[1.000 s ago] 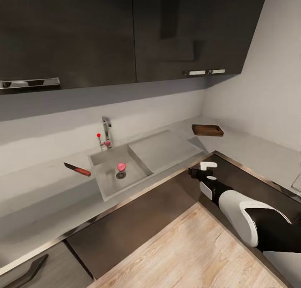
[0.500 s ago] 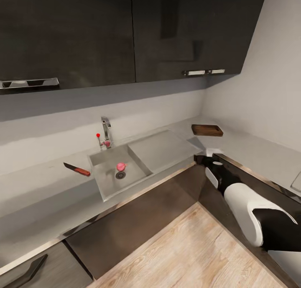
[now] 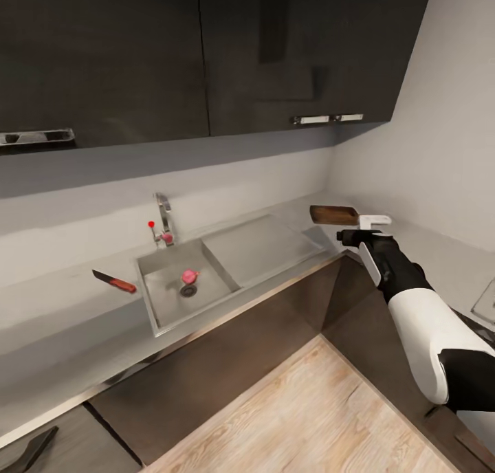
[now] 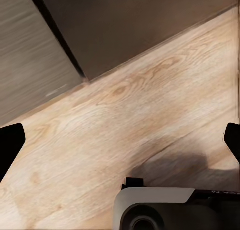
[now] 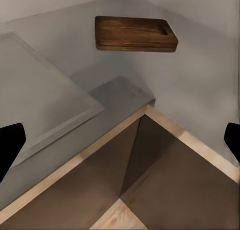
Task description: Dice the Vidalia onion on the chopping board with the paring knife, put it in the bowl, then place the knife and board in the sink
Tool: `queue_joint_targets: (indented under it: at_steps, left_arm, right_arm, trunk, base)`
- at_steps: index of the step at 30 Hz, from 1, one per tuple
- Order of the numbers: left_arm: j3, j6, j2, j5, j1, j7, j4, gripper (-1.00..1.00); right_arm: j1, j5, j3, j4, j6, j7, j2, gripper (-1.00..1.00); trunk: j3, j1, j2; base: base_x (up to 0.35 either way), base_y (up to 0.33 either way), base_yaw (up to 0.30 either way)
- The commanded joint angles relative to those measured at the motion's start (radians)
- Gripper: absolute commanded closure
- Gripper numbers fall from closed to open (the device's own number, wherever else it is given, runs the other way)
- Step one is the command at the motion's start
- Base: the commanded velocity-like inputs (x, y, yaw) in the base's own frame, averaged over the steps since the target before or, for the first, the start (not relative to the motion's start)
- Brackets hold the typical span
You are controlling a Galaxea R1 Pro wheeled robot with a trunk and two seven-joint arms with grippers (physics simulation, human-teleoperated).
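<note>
The right pincer (image 3: 364,228) hangs with fingers apart and empty over the glossy grey countertop (image 3: 62,322) corner, just short of the dark wooden chopping board (image 3: 334,215). Well off to its left, the pinkish Vidalia onion (image 3: 188,276) sits by the steel sink's (image 3: 161,306) drain, with the red-handled paring knife (image 3: 114,281) beyond. The left pincer (image 4: 120,140), fingers apart, faces pale wooden floor (image 4: 125,120).

This is a home kitchen, rendered in a simulator. A grey glossy countertop (image 3: 62,322) turns a corner along pale walls, with dark wall cupboards (image 3: 206,53) with metal handles above and dark cabinet fronts (image 3: 227,349) below. A steel sink (image 3: 180,300) with a drainboard and a chrome tap (image 3: 163,220) is set into the worktop. A knife (image 3: 114,281) lies beside the basin, and a wooden chopping board (image 3: 334,216) sits near the corner. The floor (image 3: 302,418) is light wood planking.
</note>
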Motion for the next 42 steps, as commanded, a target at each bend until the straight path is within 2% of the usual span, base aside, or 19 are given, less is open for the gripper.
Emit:
queue_joint_targets:
  at_steps: [1,12,29,42]
  left_arm:
    - [-0.001,-0.002,0.000,0.006,0.000,0.000,-0.001,-1.00]
    - [-0.001,-0.002,0.000,0.006,0.000,0.000,-0.001,-1.00]
    - [0.000,-0.002,0.000,0.006,0.000,0.000,-0.001,-1.00]
    - [-0.001,-0.002,0.000,0.006,0.000,0.000,-0.001,-1.00]
  right_arm:
    - [-0.001,-0.003,0.001,-0.001,0.005,-0.003,0.000,-1.00]
    - [-0.001,-0.003,0.001,-0.001,0.006,-0.003,0.000,-1.00]
    - [-0.001,-0.004,0.001,0.000,0.006,-0.006,0.005,-1.00]
    - [-0.001,-0.005,0.001,0.000,0.007,-0.006,0.007,-1.00]
  trunk:
    - [-0.002,0.001,-0.002]
    - [-0.002,0.001,-0.002]
    - [0.001,0.001,-0.002]
    - [0.008,0.001,-0.002]
  base:
    - [0.204,-0.230,0.000]
    - [0.220,-0.220,0.000]
    - [0.041,-0.018,-0.033]
    - [0.000,0.000,-0.226]
